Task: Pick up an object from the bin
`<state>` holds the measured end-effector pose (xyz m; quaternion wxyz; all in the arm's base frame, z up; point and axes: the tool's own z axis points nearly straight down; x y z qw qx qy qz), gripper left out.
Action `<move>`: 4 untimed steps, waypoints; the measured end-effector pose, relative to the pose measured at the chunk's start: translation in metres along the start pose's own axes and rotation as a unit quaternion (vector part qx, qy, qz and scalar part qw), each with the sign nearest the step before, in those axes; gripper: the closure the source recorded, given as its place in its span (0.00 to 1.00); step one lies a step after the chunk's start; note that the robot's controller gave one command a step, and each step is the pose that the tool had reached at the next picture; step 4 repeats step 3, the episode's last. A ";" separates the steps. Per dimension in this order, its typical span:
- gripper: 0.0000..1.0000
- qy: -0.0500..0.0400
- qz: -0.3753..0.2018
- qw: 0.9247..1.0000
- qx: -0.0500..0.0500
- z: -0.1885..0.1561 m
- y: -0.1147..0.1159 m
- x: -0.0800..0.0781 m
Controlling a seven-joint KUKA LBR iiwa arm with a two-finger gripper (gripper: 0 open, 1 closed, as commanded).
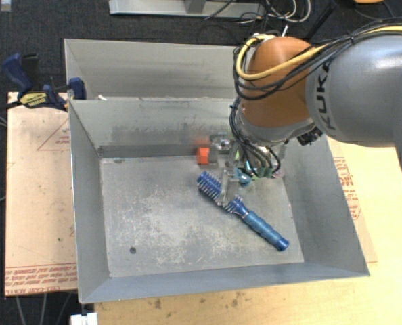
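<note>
A blue brush (258, 225) lies on the bin floor right of centre, its bristled head pointing up-left and its handle running down-right. My gripper (229, 180) hangs below the orange wrist cover, low over the brush where the head meets the handle. A small orange block (203, 156) sits just up-left of the gripper, near the bin's back wall.
The arm comes in from the right and covers the bin's upper right corner. The sloped bin walls stand close behind the orange block and to the right of the gripper. Bare floor stretches over the left half and the front of the bin.
</note>
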<state>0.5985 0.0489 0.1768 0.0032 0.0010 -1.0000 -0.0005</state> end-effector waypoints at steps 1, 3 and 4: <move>0.00 -0.001 -0.045 0.999 0.001 0.111 -0.048 -0.013; 1.00 -0.008 -0.051 0.999 0.000 -0.032 -0.047 -0.008; 1.00 -0.008 -0.051 0.999 0.000 -0.032 -0.047 -0.008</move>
